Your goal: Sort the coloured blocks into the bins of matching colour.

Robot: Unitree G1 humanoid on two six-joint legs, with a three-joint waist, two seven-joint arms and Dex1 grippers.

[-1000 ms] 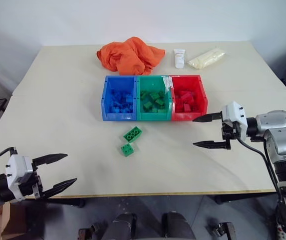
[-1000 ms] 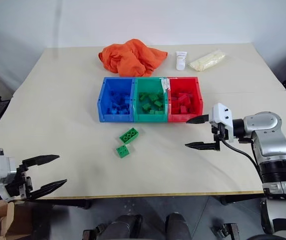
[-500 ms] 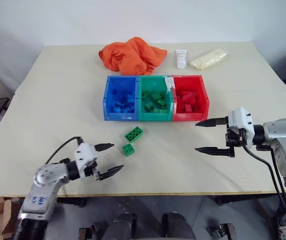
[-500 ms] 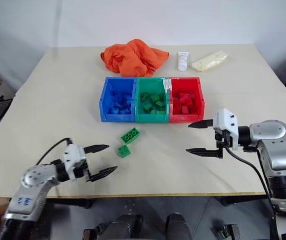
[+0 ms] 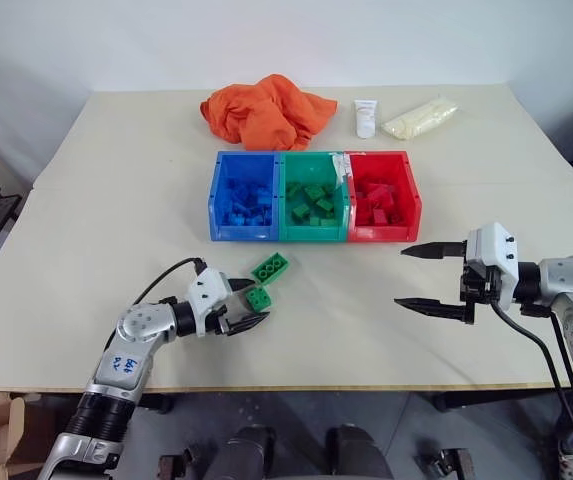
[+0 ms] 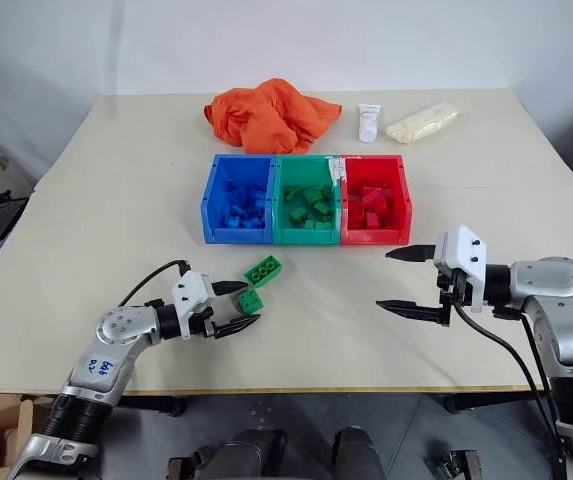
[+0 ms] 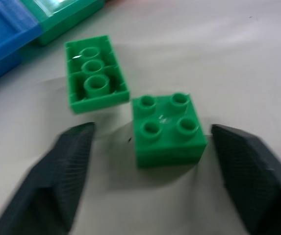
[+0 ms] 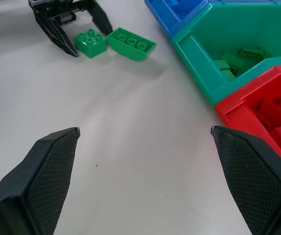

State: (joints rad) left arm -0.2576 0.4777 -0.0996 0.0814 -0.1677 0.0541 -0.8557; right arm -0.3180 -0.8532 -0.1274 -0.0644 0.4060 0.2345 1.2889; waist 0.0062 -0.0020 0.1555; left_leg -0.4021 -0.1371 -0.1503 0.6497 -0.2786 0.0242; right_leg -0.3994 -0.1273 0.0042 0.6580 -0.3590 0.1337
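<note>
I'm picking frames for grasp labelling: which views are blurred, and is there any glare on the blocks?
Left wrist view: the left gripper fingers are smeared soft, the small green block between them fairly crisp, with a slight glint on the long green block. Right wrist view: sharp. Head views: even light, soft shadows, no glare.

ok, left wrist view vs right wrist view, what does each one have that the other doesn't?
Left wrist alone: the long green brick's hollow underside with its round sockets. It is lying upside down.

Right wrist alone: the red bin, the green bin's contents, and the right gripper, open over bare table.

Both: the square green brick between the fingers of the left gripper, which are not touching it, plus parts of the blue bin and green bin.
</note>
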